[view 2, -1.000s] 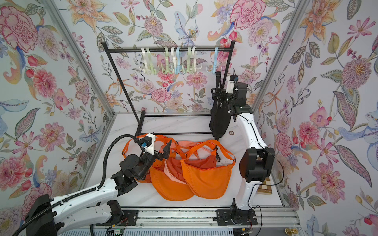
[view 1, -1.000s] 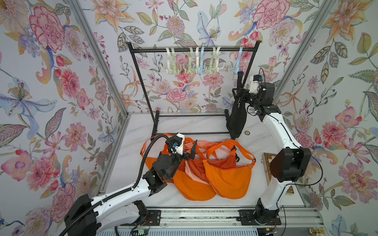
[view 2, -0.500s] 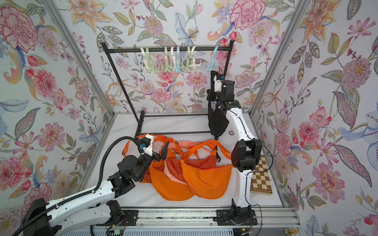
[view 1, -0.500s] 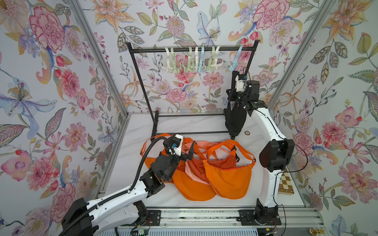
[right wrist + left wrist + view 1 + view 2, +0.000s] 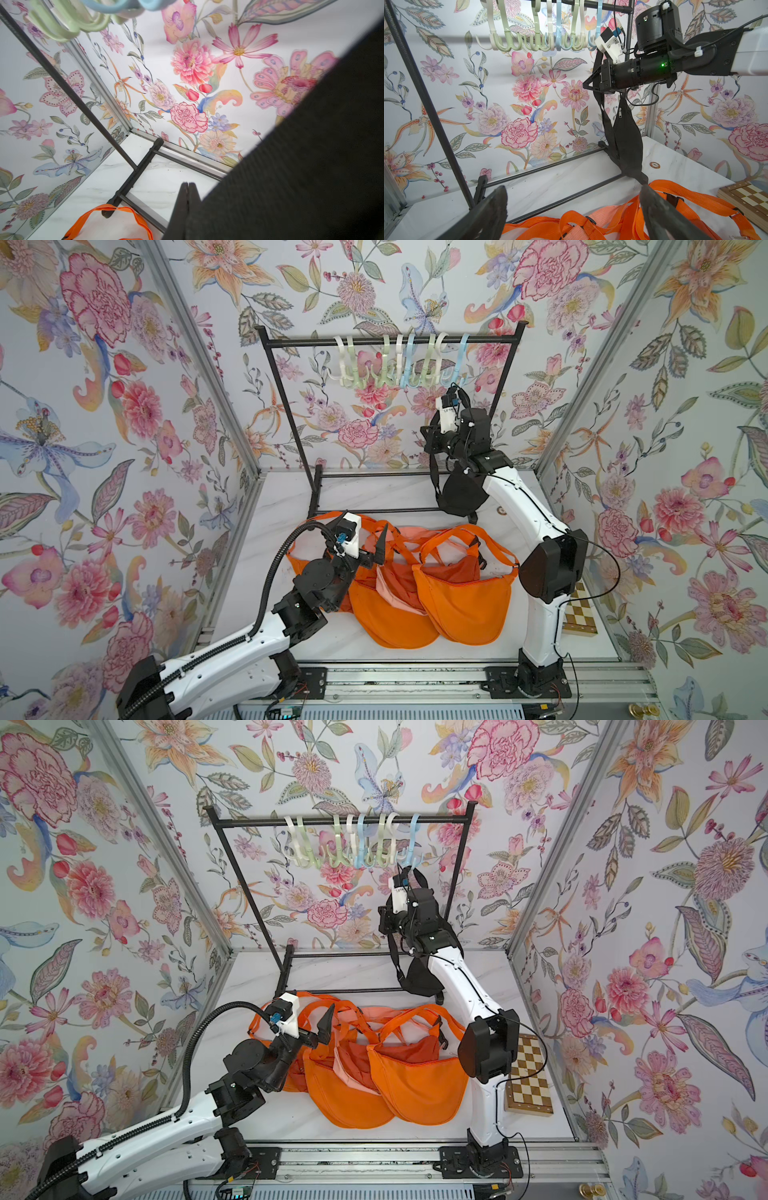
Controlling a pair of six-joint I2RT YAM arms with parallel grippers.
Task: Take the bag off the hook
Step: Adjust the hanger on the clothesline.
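One black zippered sling bag (image 5: pixel 627 135) hangs by its strap (image 5: pixel 601 108) from the end hook (image 5: pixel 599 25) of eight. Right gripper (image 5: pixel 585 85) closed tip to tip at strap, hold unconfirmed; left gripper (image 5: pixel 573 199) wide open, empty.

Orange bags (image 5: pixel 457 605) cover the table (image 5: pixel 286 506) front; space beneath hooks (image 5: pixel 395 364) lies open

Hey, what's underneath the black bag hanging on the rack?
Below the black bag are the rack's lower bar and the white marble tabletop. The bag's bottom tip covers that bar's end; whether it touches the table cannot be told.
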